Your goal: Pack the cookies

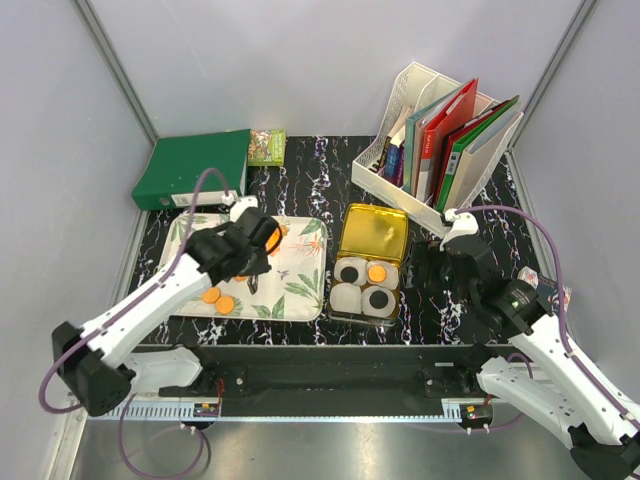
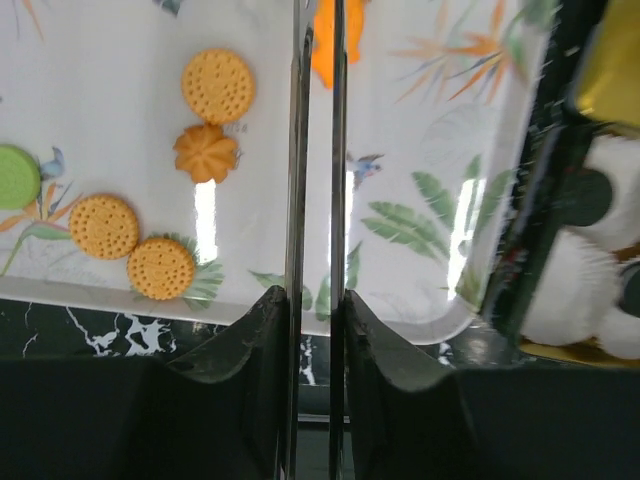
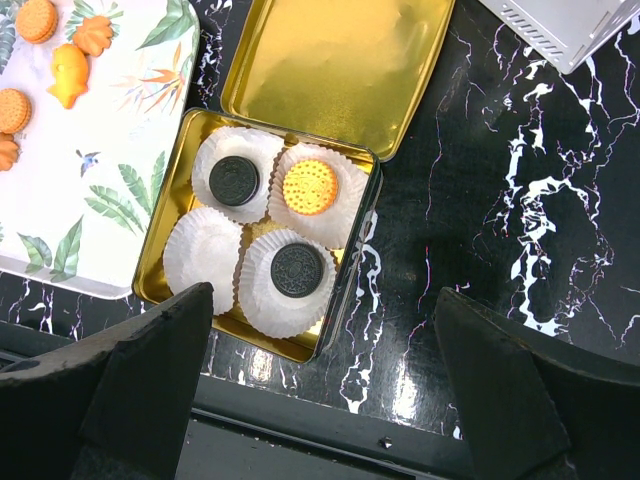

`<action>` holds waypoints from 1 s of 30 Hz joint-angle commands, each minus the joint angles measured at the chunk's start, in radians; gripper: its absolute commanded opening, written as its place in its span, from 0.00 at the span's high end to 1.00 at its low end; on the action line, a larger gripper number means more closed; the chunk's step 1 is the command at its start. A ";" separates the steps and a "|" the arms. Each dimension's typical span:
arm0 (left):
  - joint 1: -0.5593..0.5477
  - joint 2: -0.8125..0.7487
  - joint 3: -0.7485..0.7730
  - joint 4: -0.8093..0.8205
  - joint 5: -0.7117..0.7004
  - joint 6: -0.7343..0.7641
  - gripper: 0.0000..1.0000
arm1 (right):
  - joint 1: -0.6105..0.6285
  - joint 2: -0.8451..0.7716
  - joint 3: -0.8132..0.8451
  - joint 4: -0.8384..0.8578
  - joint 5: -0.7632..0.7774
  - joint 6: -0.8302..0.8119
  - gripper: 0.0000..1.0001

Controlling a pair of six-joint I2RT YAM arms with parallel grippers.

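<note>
**A:** Nearest the lens, the left end effector [image 2: 318, 30] sends its two fingers up the middle of its wrist view. They stand close, with only a thin slit between them. An orange cookie [image 2: 350, 45] lies well below their tips, on the tray [image 2: 420, 120].

**B:** Is it pinched?

**A:** No. It shows in the slit and past one finger, but it lies below them.

**B:** So the step in hand is picking one up. Where are the others?

**A:** Several more cookies [image 2: 218, 86] lie loose on the tray beside the fingers. The tin [image 3: 160, 215] stands just beside the tray on the bench [image 3: 470, 200], lid laid back. Three of its paper cups are filled, two with black cookies and one with orange. The fourth is an empty cup [image 3: 203, 245].

**B:** And the right end effector [image 3: 322, 295]?

**A:** Spread wide to the right of the tin, holding nothing.

**B:** Then the next move, I'd judge, needs a firm bite and a lift clear of the tray's rim. After that, a carry across and a drop into the empty cup, without nudging the filled ones.
</note>
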 commanded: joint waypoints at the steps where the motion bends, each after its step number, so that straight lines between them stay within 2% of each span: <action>1: 0.004 -0.085 0.106 -0.014 0.036 0.041 0.80 | -0.003 0.002 0.002 0.043 0.008 -0.008 0.00; 4: -0.018 -0.094 0.104 -0.012 0.082 0.043 0.83 | -0.003 0.000 0.002 0.045 0.009 -0.008 0.00; 8: -0.091 -0.102 0.083 -0.029 0.046 0.017 0.82 | -0.003 -0.007 0.000 0.045 0.009 -0.006 0.00; 10: -0.096 -0.102 0.057 -0.031 0.046 0.007 0.70 | -0.003 -0.009 0.000 0.045 0.011 -0.006 0.00; 14: -0.098 -0.077 0.017 -0.025 0.039 -0.009 0.57 | -0.003 -0.009 0.000 0.043 0.011 -0.006 0.00; 30: -0.099 0.019 -0.095 0.027 0.003 -0.062 0.54 | -0.003 -0.011 0.000 0.045 0.013 -0.008 0.00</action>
